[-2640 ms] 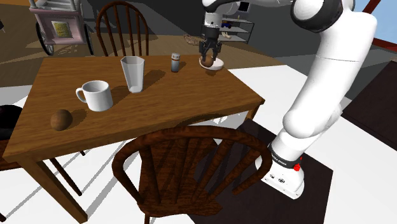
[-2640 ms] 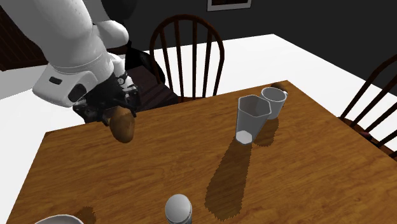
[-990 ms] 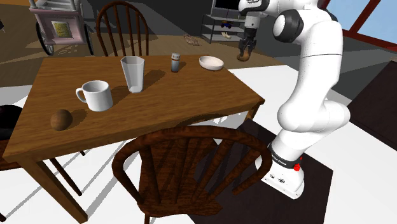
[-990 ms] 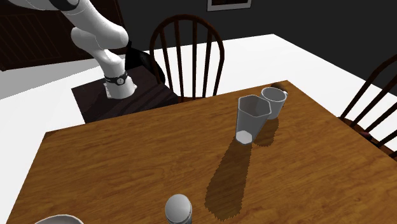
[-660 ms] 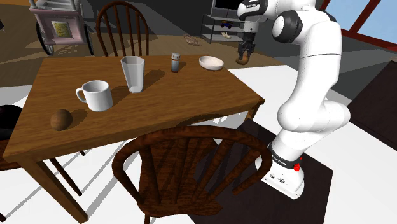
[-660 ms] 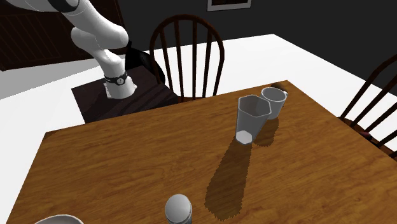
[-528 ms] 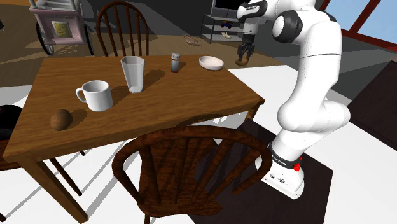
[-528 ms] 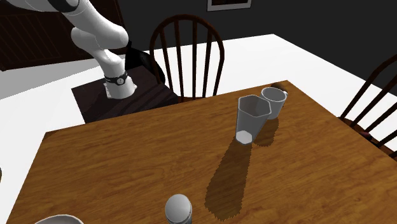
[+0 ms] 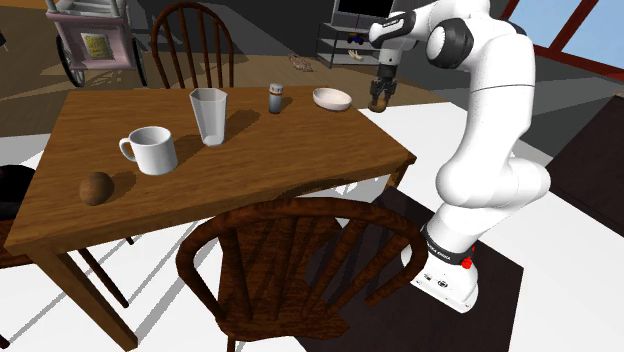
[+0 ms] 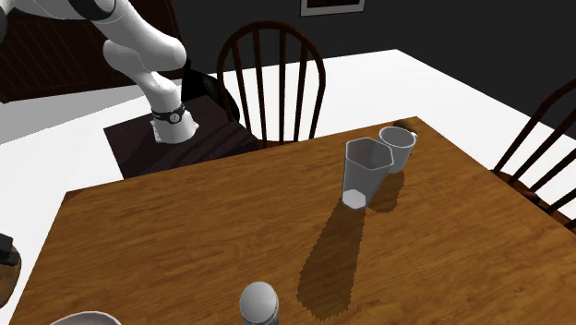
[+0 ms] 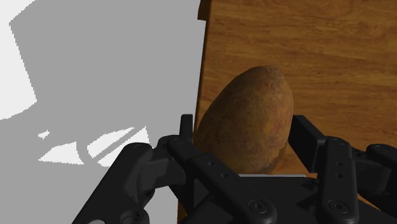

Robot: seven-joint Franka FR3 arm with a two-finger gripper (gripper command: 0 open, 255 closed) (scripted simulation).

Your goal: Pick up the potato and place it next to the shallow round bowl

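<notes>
Tally for your log. Worktop (image 9: pixel 300 160): one. On it you have one white mug (image 9: pixel 152 150), one tall faceted cup (image 9: pixel 209 116), one small shaker (image 9: pixel 275 97), one shallow round bowl (image 9: pixel 332 98) and one brown round lump (image 9: pixel 95 188): five items standing or lying there. Potato (image 11: pixel 245 124): one. Chairs you can count in the shoulder view: two, a far chair (image 9: pixel 195 40) and a near chair (image 9: pixel 300 260); the dark shape (image 9: pixel 10 195) at that view's left edge you cannot class. Arm (image 9: pixel 500 100): one, carrying one hand (image 9: pixel 380 97) with two fingers (image 11: pixel 306 137). Behind the worktop you have one pink cart (image 9: pixel 90 40) and one shelf unit (image 9: pixel 355 40).
</notes>
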